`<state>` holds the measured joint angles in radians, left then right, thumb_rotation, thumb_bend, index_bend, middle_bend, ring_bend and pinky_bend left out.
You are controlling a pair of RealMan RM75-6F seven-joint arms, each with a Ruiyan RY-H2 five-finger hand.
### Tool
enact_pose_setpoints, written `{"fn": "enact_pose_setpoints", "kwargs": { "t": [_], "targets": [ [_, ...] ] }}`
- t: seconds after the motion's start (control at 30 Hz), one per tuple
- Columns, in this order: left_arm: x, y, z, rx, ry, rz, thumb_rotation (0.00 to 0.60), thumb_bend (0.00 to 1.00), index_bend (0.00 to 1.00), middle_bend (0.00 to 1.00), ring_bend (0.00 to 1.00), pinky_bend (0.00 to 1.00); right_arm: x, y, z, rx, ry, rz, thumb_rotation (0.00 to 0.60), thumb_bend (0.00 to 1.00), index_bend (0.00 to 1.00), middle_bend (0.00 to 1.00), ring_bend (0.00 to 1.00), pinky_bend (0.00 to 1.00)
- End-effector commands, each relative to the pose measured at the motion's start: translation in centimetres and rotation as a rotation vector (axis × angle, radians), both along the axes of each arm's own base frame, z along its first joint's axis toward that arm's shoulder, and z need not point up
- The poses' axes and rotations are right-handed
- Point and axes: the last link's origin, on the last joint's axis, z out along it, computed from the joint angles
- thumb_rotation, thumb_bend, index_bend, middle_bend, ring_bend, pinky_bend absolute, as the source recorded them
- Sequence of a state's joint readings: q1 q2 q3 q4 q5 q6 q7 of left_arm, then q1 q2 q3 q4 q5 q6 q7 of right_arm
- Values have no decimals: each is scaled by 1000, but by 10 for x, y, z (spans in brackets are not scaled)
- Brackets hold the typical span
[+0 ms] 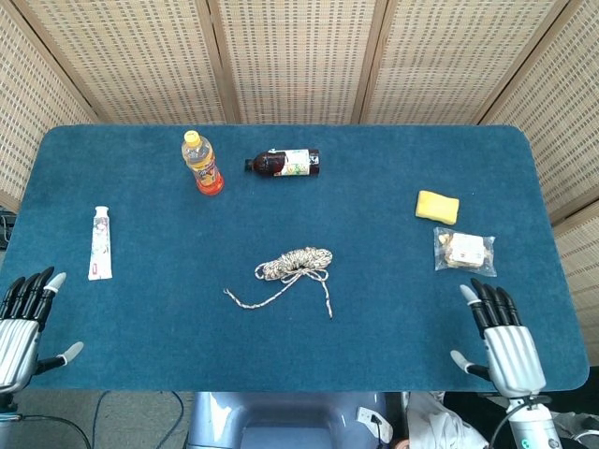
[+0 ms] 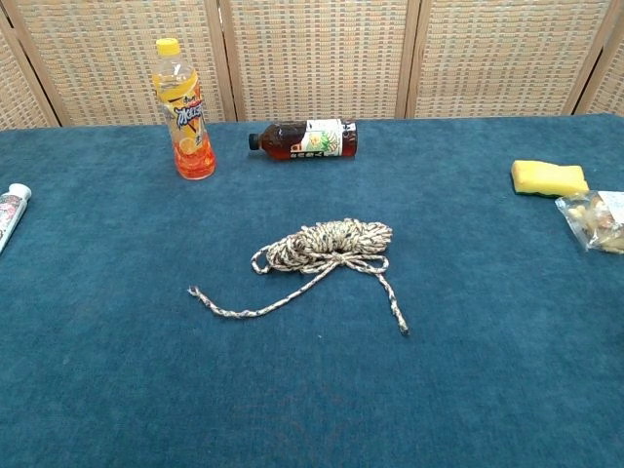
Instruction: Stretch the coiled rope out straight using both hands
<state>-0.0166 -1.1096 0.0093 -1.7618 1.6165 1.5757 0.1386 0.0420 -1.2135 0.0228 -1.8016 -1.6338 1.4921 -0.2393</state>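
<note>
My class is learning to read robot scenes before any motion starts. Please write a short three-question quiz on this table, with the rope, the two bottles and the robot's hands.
1. True or false: the left hand already holds the rope.
2. Which bottle lies on its side? A) the orange bottle B) the dark bottle C) both
3. Fill in: both loose rope ends trail from the coil toward the ____ edge of the table.

Key
1. False. Both the left hand and the right hand hold nothing and sit at the near edge, well apart from the rope.
2. B. The orange bottle stands upright.
3. Near, the robot's side.
</note>
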Motion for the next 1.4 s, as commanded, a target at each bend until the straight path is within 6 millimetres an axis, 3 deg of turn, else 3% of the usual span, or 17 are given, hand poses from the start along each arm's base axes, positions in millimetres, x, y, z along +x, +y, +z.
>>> {"fn": "enact_pose_setpoints", "kwargs": {
  "t": [0.03,0.13,0.2,0.27,0.37,0.57,0.7,1.07,1.4],
  "targets": [
    [1,2,-1,0,3,4,600,0,0,0,0,0,14,-17,-12,55,81,75,600,0,0,0,0,0],
    [1,6,-4,-9,10,10,600,0,0,0,0,0,32,-28,-26,126,147,192,600,7,0,0,0,0],
    [1,8,-7,-17,16,15,600,0,0,0,0,0,45,-34,-38,203,163,287,600,91,3,0,0,0],
    [1,11,-9,-25,20,20,600,0,0,0,0,0,55,-41,-50,266,174,366,600,313,16,0,0,0],
    [1,13,-11,-32,25,25,600,0,0,0,0,0,65,-58,-65,320,205,449,600,566,38,0,0,0],
    [0,15,-12,-33,23,40,600,0,0,0,0,0,78,-94,-97,377,320,514,600,820,101,0,0,0],
    [-2,18,-13,-39,26,49,600,0,0,0,0,0,89,-104,-112,407,362,527,600,865,135,0,0,0],
    [-2,23,-19,-60,35,61,600,0,0,0,0,0,119,-106,-147,427,491,602,600,917,210,0,0,0],
    [-2,22,-20,-67,35,60,600,0,0,0,0,0,127,-98,-173,434,540,598,600,918,222,0,0,0]
  ]
}}
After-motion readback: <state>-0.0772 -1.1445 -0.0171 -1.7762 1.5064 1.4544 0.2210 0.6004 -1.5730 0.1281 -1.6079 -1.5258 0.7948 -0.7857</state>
